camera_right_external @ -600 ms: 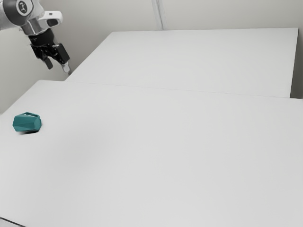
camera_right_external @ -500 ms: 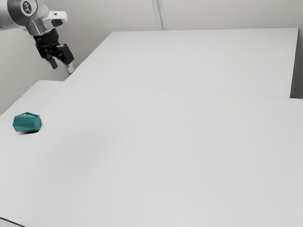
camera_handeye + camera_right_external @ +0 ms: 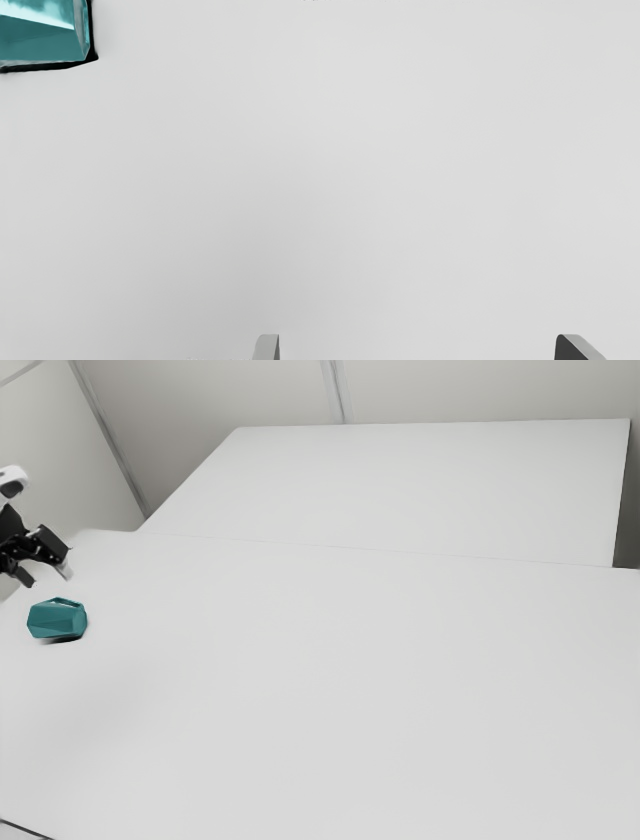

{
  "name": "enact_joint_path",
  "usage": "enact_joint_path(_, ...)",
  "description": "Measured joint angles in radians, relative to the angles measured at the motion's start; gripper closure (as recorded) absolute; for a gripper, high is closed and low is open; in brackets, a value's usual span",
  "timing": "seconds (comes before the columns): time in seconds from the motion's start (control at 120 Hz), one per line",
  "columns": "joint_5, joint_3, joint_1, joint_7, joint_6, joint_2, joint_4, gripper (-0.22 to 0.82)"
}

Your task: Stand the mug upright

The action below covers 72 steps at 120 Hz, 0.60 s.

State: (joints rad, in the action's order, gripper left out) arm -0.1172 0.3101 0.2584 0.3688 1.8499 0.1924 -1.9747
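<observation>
Teal mug (image 3: pixel 57 620), one, on its side, handle uppermost — claw (image 3: pixel 46 575) open, empty; best centred across the body before closing.

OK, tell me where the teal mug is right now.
The teal mug lies on its side on the white table, near the exterior view's left edge, just below the open gripper there and clear of its fingers.

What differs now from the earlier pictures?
The gripper has moved down and toward the exterior view's left, and is now just above the teal mug in that view. Nothing was grasped or released. The mug still lies on its side on the white table.
</observation>
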Motion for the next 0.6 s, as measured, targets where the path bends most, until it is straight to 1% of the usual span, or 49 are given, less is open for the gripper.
enact_joint_path(0.067, -0.047, -0.011, 0.092, 0.019, 0.045, -0.009, -0.013, 0.0)
enact_joint_path(0.158, -0.206, -0.049, 0.255, 0.102, 0.095, -0.09, -0.013, 0.0)
enact_joint_path(0.192, -0.269, -0.078, 0.32, 0.146, 0.106, -0.114, -0.011, 0.0)
enact_joint_path(0.233, -0.355, -0.139, 0.422, 0.211, 0.111, -0.148, -0.002, 0.0)
enact_joint_path(0.292, -0.458, -0.216, 0.551, 0.308, 0.098, -0.201, 0.019, 0.0)
enact_joint_path(0.333, -0.508, -0.249, 0.618, 0.382, 0.082, -0.241, 0.039, 0.0)
enact_joint_path(0.442, -0.589, -0.269, 0.745, 0.572, 0.017, -0.388, 0.145, 0.01)
enact_joint_path(0.533, -0.619, -0.279, 0.844, 0.723, -0.022, -0.437, 0.167, 0.01)
enact_joint_path(0.558, -0.624, -0.291, 0.877, 0.762, -0.03, -0.45, 0.171, 0.01)
enact_joint_path(0.6, -0.631, -0.331, 0.942, 0.826, -0.042, -0.483, 0.195, 0.01)
